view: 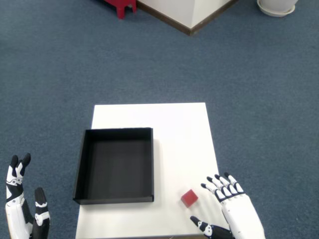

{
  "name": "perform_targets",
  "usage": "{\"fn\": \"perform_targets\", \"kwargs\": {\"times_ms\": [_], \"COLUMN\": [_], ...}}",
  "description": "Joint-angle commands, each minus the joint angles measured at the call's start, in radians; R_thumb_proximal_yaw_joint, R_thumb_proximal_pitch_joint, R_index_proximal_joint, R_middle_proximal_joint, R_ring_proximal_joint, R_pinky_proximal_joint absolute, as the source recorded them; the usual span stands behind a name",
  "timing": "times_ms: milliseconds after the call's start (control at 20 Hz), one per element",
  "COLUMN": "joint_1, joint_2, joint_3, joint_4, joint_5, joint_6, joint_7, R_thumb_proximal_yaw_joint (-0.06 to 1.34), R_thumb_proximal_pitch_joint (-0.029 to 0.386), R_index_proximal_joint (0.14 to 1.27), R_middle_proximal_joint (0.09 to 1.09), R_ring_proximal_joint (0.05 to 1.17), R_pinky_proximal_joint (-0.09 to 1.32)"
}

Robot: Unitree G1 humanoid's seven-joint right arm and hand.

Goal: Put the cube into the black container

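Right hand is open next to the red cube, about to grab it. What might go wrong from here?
1. The red cube is small and lies near the table's front edge; a clumsy close of the right hand may knock it off.
2. The black container has raised walls; carried too low, the cube could hit the near wall.
3. The container overhangs the table's left edge, so a bump might shift it.

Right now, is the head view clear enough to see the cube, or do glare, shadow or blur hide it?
In the head view the red cube is sharp, with only a soft shadow beside it; the white table is bright but not blown out; the black container interior is dark yet its walls read clearly; the right hand with spread fingers shows no motion blur.
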Motion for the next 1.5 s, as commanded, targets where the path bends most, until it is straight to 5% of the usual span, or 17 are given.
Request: {"fn": "perform_targets", "kwargs": {"times_ms": [50, 350, 1500], "joint_1": [-0.021, -0.014, -0.003], "joint_2": [-0.017, -0.01, 0.054], "joint_3": [-0.02, -0.043, -0.079], "joint_4": [0.001, -0.008, -0.027], "joint_5": [0.012, 0.038, 0.083], "joint_6": [0.037, 0.093, 0.241], "joint_7": [0.001, 0.082, 0.303], "R_thumb_proximal_yaw_joint": [0.41, 0.4, 0.38], "R_thumb_proximal_pitch_joint": [0.037, 0.098, 0.099], "R_index_proximal_joint": [0.41, 0.43, 0.47], "R_middle_proximal_joint": [0.26, 0.26, 0.25], "R_ring_proximal_joint": [0.24, 0.25, 0.25], "R_pinky_proximal_joint": [0.02, 0.03, 0.05]}}
